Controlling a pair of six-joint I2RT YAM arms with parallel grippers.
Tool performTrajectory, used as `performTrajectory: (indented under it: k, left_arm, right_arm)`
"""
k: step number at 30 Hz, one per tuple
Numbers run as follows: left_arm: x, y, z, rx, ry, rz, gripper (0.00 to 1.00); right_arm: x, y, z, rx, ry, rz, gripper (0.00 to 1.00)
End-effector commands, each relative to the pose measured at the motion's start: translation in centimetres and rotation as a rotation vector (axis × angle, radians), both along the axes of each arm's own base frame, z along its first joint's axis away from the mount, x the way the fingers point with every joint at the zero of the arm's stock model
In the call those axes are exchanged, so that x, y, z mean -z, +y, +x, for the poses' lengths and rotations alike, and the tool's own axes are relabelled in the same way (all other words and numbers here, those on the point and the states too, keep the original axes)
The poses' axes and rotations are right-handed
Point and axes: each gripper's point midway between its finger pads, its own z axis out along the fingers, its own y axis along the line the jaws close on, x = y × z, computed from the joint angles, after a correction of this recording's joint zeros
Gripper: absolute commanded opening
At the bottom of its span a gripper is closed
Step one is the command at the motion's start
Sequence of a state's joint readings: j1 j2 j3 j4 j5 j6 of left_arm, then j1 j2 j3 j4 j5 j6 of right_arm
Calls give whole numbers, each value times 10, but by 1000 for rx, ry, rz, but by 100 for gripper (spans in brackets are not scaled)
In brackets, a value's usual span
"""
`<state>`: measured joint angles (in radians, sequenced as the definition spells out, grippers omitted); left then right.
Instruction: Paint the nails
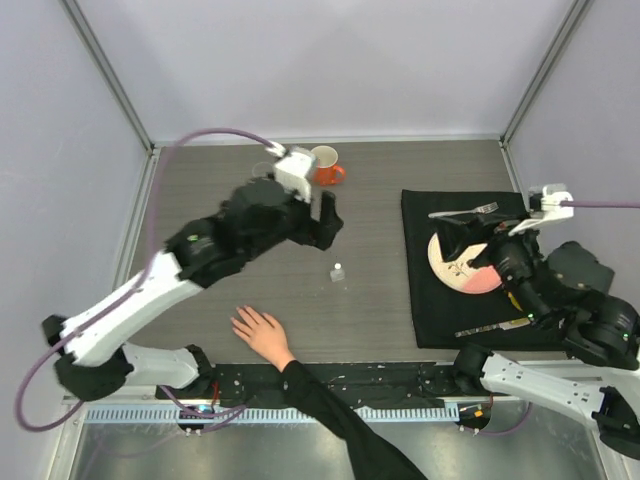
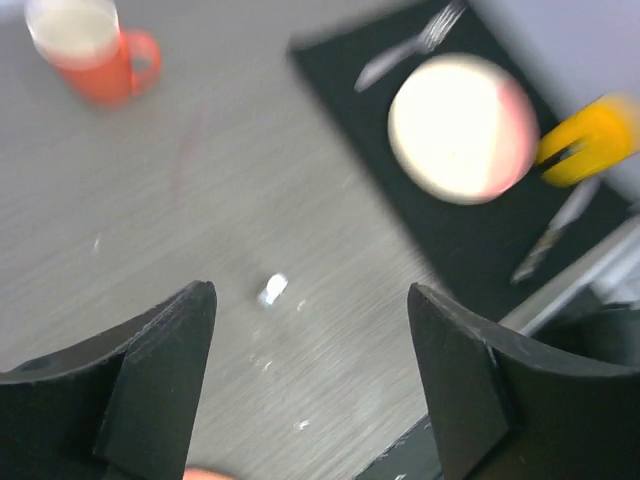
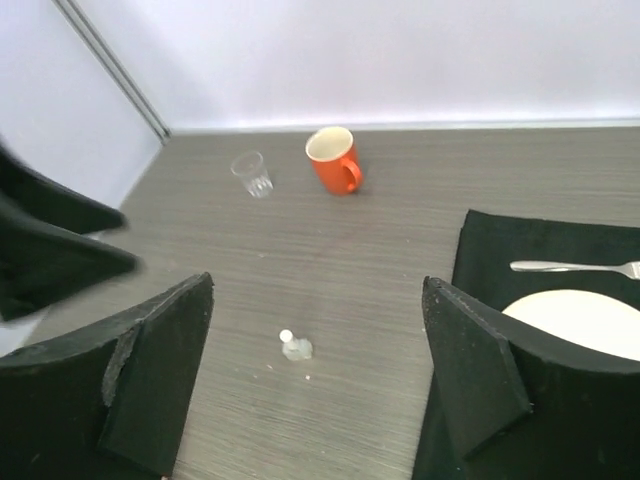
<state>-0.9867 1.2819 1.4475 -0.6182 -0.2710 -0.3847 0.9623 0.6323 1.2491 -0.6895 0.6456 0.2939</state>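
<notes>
Both arms' jaws gape empty. The nails are on the hand (image 1: 262, 332) lying near-left on the desk (image 1: 380, 180); the left jaws should first straddle the white-capped bottle (image 1: 338, 272) squarely.

Top external: you're looking down from high above and behind near edge of table (image 1: 370, 310), far off; orange mug (image 1: 325, 165) sitting toward far side.

Left wrist: you're peering steeply down through left gripper (image 2: 310, 295), closer, picture blurring; plate (image 2: 460, 125) lying right of mug.

Right wrist: you're looking low through right gripper (image 3: 318, 283) toward back wall (image 3: 400, 60); mug sitting ahead, small bottle (image 3: 295, 347) nearer than mug.

All three are sharing mug, bottle, plate.
</notes>
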Motion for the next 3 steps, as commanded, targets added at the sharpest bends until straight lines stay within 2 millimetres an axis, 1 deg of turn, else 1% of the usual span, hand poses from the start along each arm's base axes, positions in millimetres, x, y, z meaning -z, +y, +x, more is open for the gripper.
performTrajectory:
  k: [1, 2, 3]
  left_arm:
    - [-112, 53, -36, 53, -175, -144, 86]
    - [-143, 65, -45, 60, -222, -193, 87]
    - [-160, 74, -51, 64, -253, -223, 88]
  right_arm:
    - [-40, -17, -12, 1, -50, 105, 93]
    - [-49, -17, -14, -8, -61, 121, 94]
    - [-67, -15, -21, -54, -84, 154, 99]
